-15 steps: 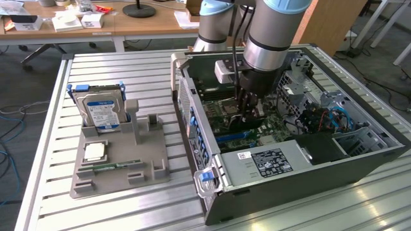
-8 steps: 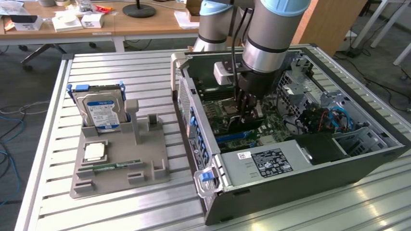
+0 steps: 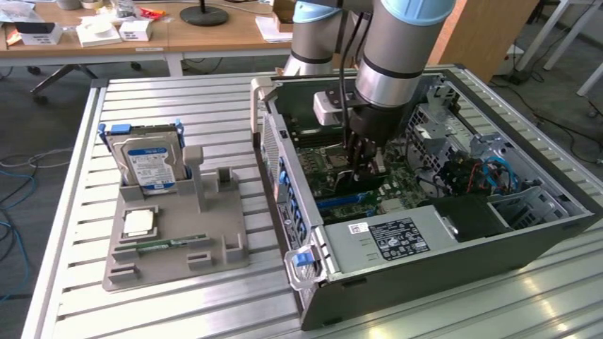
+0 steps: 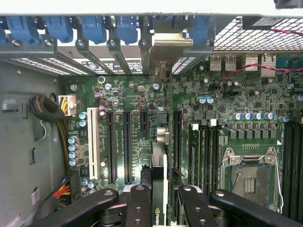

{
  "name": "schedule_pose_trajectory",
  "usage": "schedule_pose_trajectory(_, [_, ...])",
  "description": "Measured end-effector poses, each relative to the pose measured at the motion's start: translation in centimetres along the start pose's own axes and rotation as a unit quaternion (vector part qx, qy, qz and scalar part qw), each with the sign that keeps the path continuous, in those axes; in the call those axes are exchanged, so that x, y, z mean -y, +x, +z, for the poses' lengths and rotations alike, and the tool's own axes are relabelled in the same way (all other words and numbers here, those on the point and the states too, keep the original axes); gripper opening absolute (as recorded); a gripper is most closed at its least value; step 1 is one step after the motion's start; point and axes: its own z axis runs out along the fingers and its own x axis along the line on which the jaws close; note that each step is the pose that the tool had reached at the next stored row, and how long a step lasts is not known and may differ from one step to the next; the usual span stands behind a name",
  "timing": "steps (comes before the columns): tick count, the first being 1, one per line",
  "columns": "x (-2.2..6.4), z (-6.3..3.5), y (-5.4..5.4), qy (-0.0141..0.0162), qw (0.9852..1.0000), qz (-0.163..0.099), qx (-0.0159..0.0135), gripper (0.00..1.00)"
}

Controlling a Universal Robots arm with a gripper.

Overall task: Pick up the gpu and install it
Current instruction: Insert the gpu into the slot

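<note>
The gpu stands on edge between my fingers, with its metal end bracket against the case's rear slot openings. It sits over a long slot of the green motherboard; I cannot tell whether it is fully seated. My gripper is shut on the card, one black finger on each side. In the exterior view, the gripper reaches down into the open computer case, above the motherboard.
A grey fixture tray on the slatted table holds a silver hard drive, a small chip and a green memory stick. Inside the case are a power supply, an open CPU socket and a cable bundle.
</note>
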Motion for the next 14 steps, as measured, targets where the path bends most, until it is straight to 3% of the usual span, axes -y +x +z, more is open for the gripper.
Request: schedule_pose_trajectory(14, [-0.04,0.14,0.24,0.0000,1.0000,0.000,-0.0001,0.26])
